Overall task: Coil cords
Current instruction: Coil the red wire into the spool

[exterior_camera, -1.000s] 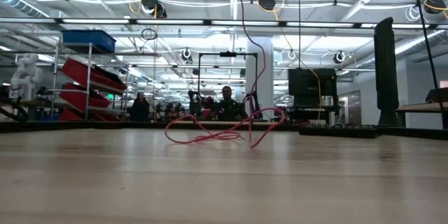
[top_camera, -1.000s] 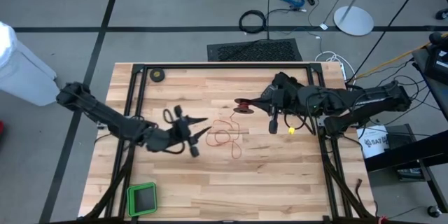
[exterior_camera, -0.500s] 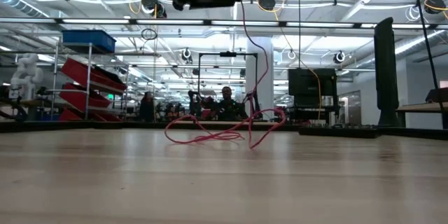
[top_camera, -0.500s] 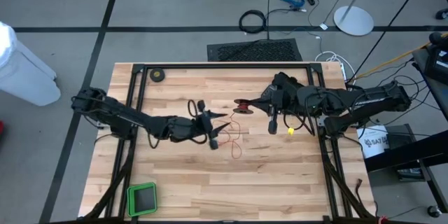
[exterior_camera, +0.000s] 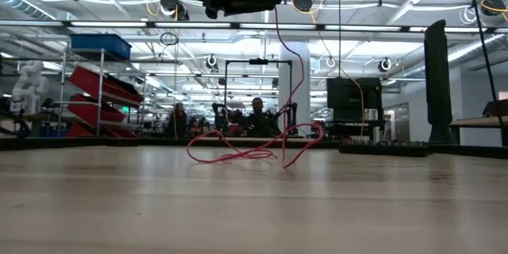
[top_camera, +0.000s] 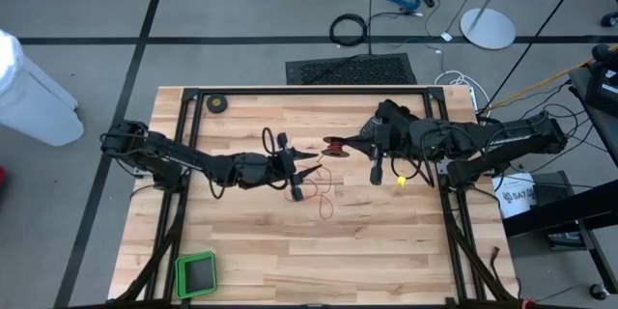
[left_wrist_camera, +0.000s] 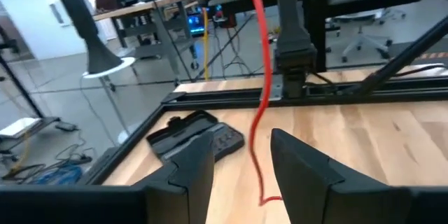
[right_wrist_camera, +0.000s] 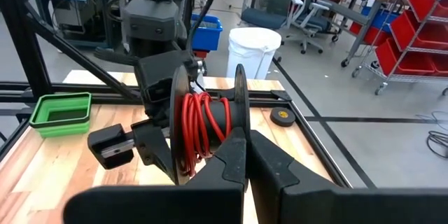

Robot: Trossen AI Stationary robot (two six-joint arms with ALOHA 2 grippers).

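A thin red wire (top_camera: 322,186) lies in loose loops on the table (top_camera: 386,241) near its middle, and one strand rises from the tangle up to a small black reel (right_wrist_camera: 204,124) with red turns wound round its core. The reel stands on edge, its flanges upright and its axle running level, roughly across the table's length. The right gripper (right_wrist_camera: 241,155) has its fingers clamped on the reel's rim, holding it above the boards just right of the loops. The left gripper (left_wrist_camera: 241,159) hovers over the tangle from the left, fingers apart, with the rising strand hanging in the gap between them, touching neither as far as one can see.
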